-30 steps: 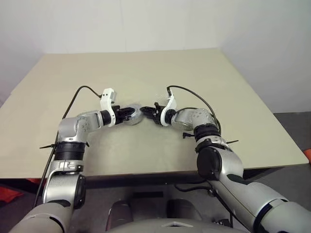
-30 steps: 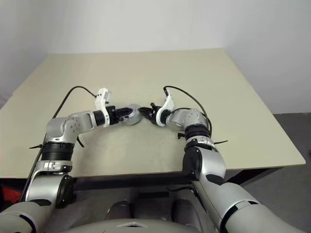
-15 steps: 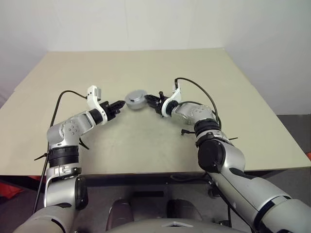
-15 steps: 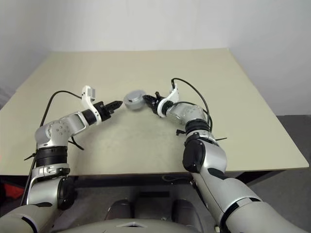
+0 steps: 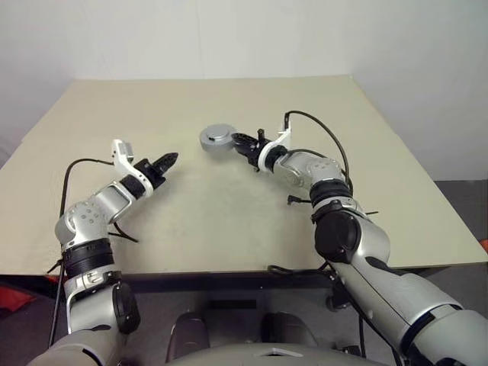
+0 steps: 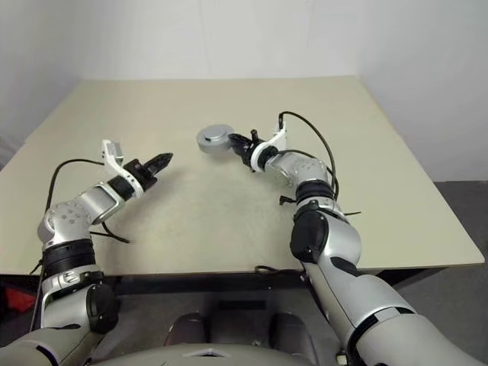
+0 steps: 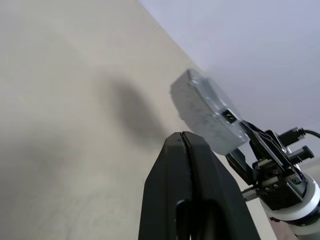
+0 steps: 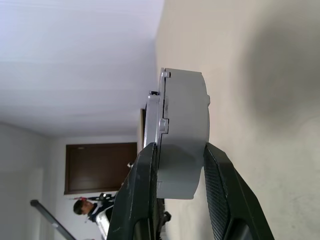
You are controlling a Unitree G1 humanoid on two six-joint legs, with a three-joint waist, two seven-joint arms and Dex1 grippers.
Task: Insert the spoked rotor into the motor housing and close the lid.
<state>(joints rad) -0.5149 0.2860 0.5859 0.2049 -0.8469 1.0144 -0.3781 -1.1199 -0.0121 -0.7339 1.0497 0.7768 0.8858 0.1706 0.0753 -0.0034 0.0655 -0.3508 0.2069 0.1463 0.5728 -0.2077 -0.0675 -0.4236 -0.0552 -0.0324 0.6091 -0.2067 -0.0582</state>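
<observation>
The housing (image 5: 217,139), with the lid (image 8: 152,131) on it, is up in the air over the surface (image 5: 229,213). The right hand (image 5: 238,141) pinches it by its two flat sides. The left hand (image 5: 169,159) is squeezed tight with nothing in it, well apart.

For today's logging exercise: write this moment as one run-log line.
left gripper: shut, empty | right gripper: shut on motor housing, lid on, above table

Soft, even light falls from above; the surface (image 5: 229,221) carries faint diffuse shadows, and both wrist views look hazy.
</observation>
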